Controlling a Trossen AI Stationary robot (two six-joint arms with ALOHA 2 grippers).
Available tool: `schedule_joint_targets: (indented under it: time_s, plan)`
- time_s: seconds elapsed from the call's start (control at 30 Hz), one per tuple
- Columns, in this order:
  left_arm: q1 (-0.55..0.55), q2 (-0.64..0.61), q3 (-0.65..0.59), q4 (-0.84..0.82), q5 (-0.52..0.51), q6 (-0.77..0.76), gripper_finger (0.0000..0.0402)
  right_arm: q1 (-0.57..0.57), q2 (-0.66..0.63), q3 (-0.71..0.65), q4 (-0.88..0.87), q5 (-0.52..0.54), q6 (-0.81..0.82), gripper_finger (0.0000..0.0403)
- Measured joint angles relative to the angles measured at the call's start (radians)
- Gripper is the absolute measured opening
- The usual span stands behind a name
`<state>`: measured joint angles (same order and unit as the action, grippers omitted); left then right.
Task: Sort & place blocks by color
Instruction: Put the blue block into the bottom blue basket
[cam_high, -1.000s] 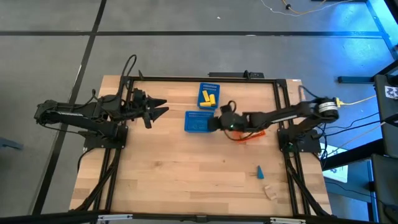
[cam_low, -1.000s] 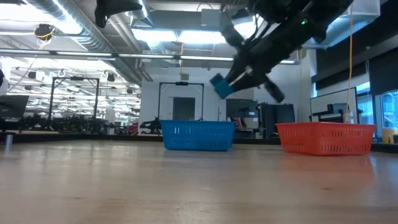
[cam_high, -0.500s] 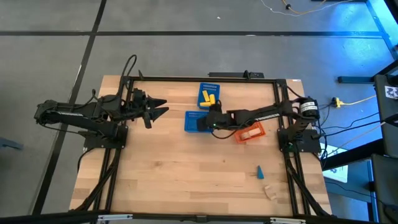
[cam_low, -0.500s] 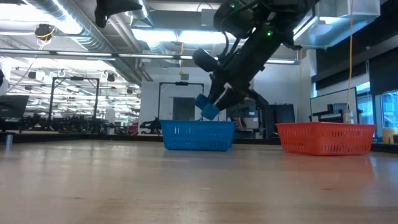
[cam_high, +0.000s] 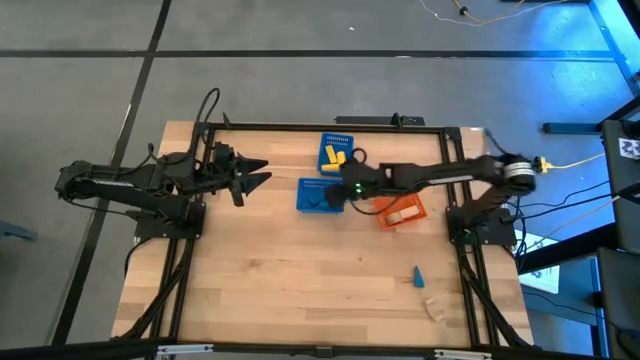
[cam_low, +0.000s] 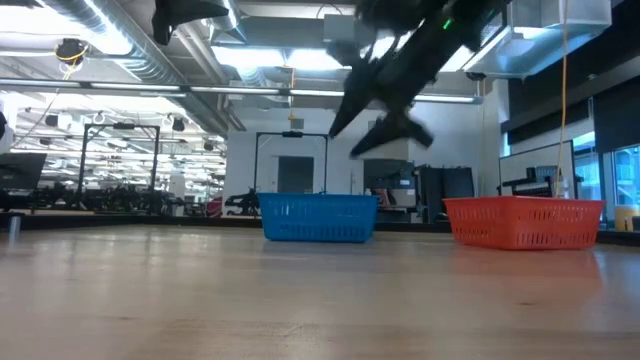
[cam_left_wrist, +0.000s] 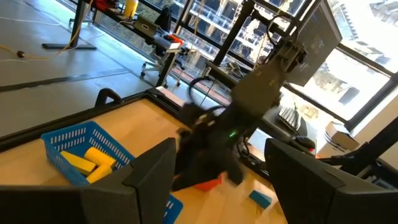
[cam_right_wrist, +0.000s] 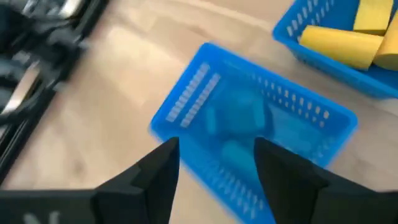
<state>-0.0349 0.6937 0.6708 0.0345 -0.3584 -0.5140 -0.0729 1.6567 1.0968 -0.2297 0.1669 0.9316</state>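
My right gripper hangs open above the near blue basket and holds nothing. Blue blocks lie on this basket's floor, blurred. Yellow blocks lie in the far blue basket. A wood block lies in the orange basket. A blue cone and a wood block lie on the table near its right near corner. My left gripper waits open above the table's left side.
The three baskets stand close together at the table's middle, toward the far edge. Bare wood stretches over the near and left parts of the table. Metal frame rails run along the table's edges.
My right gripper carried a blue block toward the table's left and down over the near blue basket. It then opened, let the block go, and rose again. The block no longer shows between the fingers.
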Motion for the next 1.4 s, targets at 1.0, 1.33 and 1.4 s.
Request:
schedule_joint_targets:
  time_s: [1.0, 1.33, 1.4]
  plan:
    - [0.000, 0.000, 0.000, 0.003, -0.001, -0.008, 0.0238, 0.887, -0.011, -0.008, -0.898, -0.140, 1.359, 0.0207]
    - [0.000, 0.000, 0.000, 0.004, 0.000, -0.009, 0.0238, 0.836, 0.077, -0.082, -0.777, -0.219, 1.315, 0.0207]
    - [0.000, 0.000, 0.000, 0.006, 0.000, -0.010, 0.0238, 0.835, 0.078, -0.133, -0.720, -0.255, 1.319, 0.0207]
